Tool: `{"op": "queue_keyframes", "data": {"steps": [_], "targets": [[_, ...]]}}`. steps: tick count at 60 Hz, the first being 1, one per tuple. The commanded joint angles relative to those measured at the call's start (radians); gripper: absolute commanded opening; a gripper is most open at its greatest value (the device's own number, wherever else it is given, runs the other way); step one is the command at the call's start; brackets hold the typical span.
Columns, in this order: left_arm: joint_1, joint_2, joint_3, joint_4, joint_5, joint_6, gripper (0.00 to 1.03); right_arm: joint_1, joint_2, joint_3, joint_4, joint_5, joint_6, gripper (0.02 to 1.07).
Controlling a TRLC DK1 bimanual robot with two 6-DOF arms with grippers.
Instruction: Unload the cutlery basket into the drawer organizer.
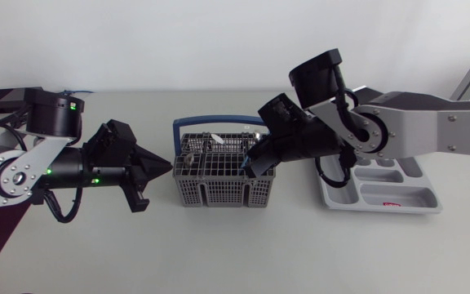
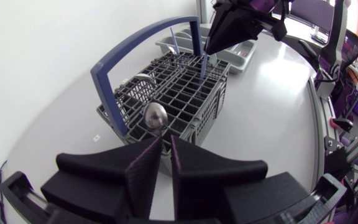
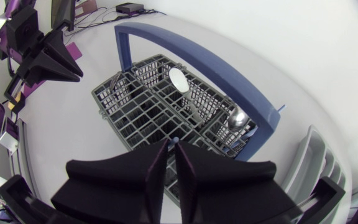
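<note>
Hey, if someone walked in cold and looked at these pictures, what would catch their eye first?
The grey plastic cutlery basket with the blue arched handle stands mid-table. The right gripper is down over its right end, shut on a thin blue utensil handle. The left gripper, shut and empty, points at its left wall from just outside.

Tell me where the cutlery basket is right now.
In the head view the cutlery basket stands mid-table, between the left end effector and the drawer organizer, with the right end effector over its right end.
</note>
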Motion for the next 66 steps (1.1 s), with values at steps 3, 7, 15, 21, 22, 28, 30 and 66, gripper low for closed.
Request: {"op": "queue_keyframes", "data": {"steps": [3,7,15,21,22,28,30,66], "targets": [[-0.008,-0.013,-0.022,-0.002,0.004,0.012,0.28,0.006,0.02,0.019,0.006,0.003,0.01,0.08],[-0.008,-0.013,-0.023,-0.002,0.004,0.012,0.28,0.008,0.02,0.022,0.006,0.002,0.009,0.08],[-0.007,-0.013,-0.027,0.0,0.004,0.014,0.28,0.011,0.019,0.024,0.006,-0.001,0.009,0.08],[-0.005,-0.013,-0.027,0.0,0.004,0.014,0.28,0.012,0.011,0.027,0.003,-0.001,0.01,0.08],[-0.005,-0.013,-0.027,0.0,0.004,0.014,0.28,0.012,0.008,0.027,0.001,-0.001,0.01,0.08],[-0.004,-0.013,-0.031,0.005,0.004,0.016,0.28,0.022,-0.024,0.029,-0.017,0.003,0.012,0.08],[-0.004,-0.013,-0.033,0.006,0.004,0.016,0.28,0.026,-0.033,0.029,-0.02,0.008,0.012,0.08],[-0.01,-0.025,-0.045,0.011,0.004,0.019,0.28,0.051,-0.297,0.073,-0.218,0.046,0.01,0.08]]}}
